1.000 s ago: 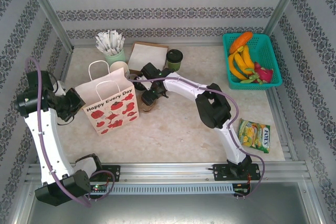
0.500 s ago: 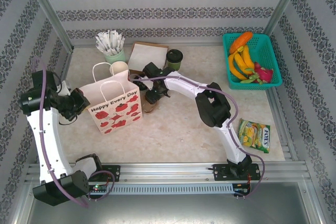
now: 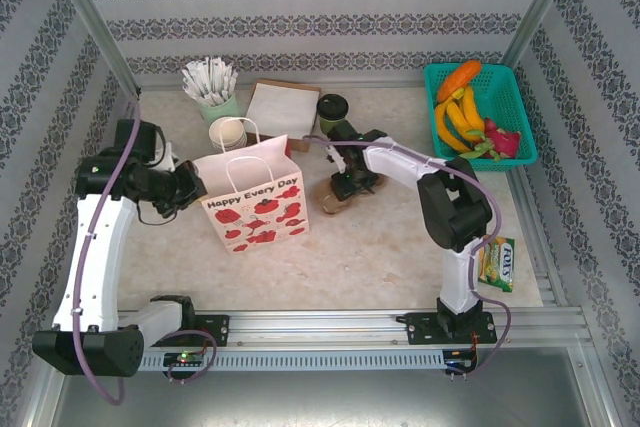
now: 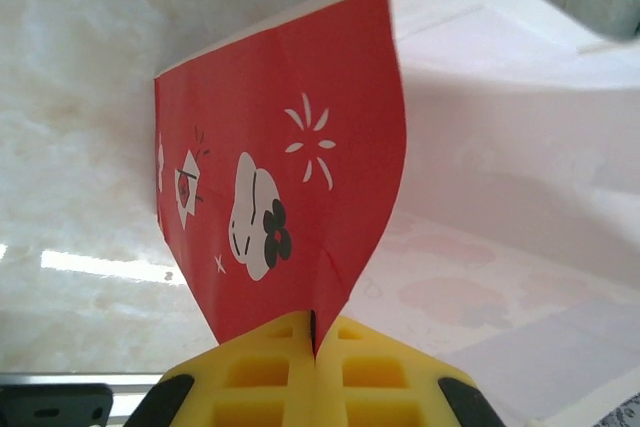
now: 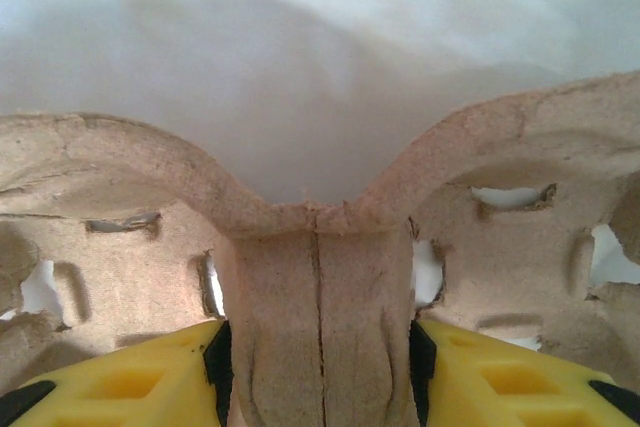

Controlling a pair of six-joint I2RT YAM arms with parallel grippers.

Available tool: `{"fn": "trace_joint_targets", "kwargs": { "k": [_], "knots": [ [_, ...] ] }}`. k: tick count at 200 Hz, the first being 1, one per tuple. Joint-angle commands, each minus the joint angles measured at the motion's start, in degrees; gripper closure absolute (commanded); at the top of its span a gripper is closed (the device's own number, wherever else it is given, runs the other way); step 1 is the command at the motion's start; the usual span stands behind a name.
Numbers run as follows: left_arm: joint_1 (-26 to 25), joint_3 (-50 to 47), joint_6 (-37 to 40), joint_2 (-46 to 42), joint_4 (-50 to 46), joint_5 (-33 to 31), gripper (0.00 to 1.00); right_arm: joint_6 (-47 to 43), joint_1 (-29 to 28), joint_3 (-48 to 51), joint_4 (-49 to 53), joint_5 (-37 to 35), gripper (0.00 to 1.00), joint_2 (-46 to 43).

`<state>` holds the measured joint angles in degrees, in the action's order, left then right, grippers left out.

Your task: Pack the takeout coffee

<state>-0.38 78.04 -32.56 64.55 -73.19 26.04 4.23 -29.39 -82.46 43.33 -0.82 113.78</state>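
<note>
The takeout coffee (image 3: 333,107), a pale-green cup with a black lid, stands at the back of the table. A white paper bag (image 3: 255,209) with red print stands upright left of centre, its mouth open. My left gripper (image 3: 197,190) is shut on the bag's left side. In the left wrist view its yellow fingertips (image 4: 318,332) pinch the red side panel of the bag (image 4: 290,147). My right gripper (image 3: 348,182) is shut on a brown pulp cup carrier (image 3: 335,197), just in front of the coffee. Its fingers (image 5: 318,347) clamp the carrier's middle ridge (image 5: 318,287).
A stack of cream cups (image 3: 228,134) sits behind the bag. A green cup of white-wrapped sticks (image 3: 212,82) and a flat paper packet (image 3: 282,107) are at the back. A teal fruit basket (image 3: 480,112) fills the back right corner. A snack packet (image 3: 495,259) lies at the front right.
The left arm has carried the bag to the right. The right gripper has closed on the carrier and drawn it to the right, away from the bag.
</note>
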Motion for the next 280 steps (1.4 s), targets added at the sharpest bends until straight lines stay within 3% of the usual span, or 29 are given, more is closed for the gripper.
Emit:
{"fn": "trace_joint_targets", "kwargs": {
  "k": [1, 19, 31, 39, 53, 61, 72, 104, 139, 181, 186, 193, 280],
  "knots": [
    [-5.05, -0.33, -6.9, 0.83, 6.22, -2.53, 0.98, 2.98, 2.75, 2.24, -1.15, -3.7, 0.48, -2.32],
    [-9.5, 0.41, -8.06, 3.17, 6.77, -2.32, 0.89, 3.15, 4.55, 2.95, -1.23, -4.65, 0.48, -2.79],
    [-10.25, 3.18, -4.69, 5.1, 4.26, 0.53, 0.67, 3.09, 5.35, 3.47, -1.69, -4.11, 0.48, -3.4],
    [-10.19, 6.8, -1.41, 6.14, 0.8, -2.02, 0.48, 3.04, 5.56, 3.88, -2.2, -3.65, 0.48, -3.85],
    [-10.09, 11.8, 5.53, 6.57, -3.45, -6.98, 0.23, 2.89, 5.57, 4.36, -2.78, -2.92, 0.48, -4.35],
    [-10.14, 13.54, 9.3, 6.71, -3.48, -7.1, 0.13, 3.14, 5.57, 4.64, -3.16, -2.81, 0.47, -4.41],
    [-10.12, 15.69, 14.38, 7.42, -2.55, -6.56, 0.08, 3.31, 5.57, 4.93, -3.66, -1.99, 0.47, -4.35],
    [-10.1, 23.6, 29.84, 12.15, 0.46, -5.87, 0.04, 4.36, 5.3, 5.38, -4.65, -0.54, 0.45, -4.18],
    [-10.26, 24.26, 51.49, 15.81, 7.01, 2.85, 0.02, 5.17, 5.35, 4.99, -4.79, 0.03, 0.38, -4.53],
    [-10.38, 22.77, 70.43, 20.41, 8.29, 12.22, 0.01, 6.41, 5.48, 6.62, -6.07, 2.32, 0.16, -6.9],
    [-10.44, 22.86, 72.38, 21.28, 7.68, 13.61, 0.01, 6.53, 5.47, 7.04, -6.61, 2.92, 0.09, -7.43],
    [-10.47, 22.86, 74.08, 22.23, 7.23, 14.6, 0.02, 7.09, 5.52, 7.55, -7.24, 3.15, 0.02, -8.08],
    [-11.14, 22.5, 78.78, 30.14, 8.08, 16.32, 0.14, 11.31, 5.57, 11.09, -12.15, -2.4, 0.02, -13.19]
  ]
}}
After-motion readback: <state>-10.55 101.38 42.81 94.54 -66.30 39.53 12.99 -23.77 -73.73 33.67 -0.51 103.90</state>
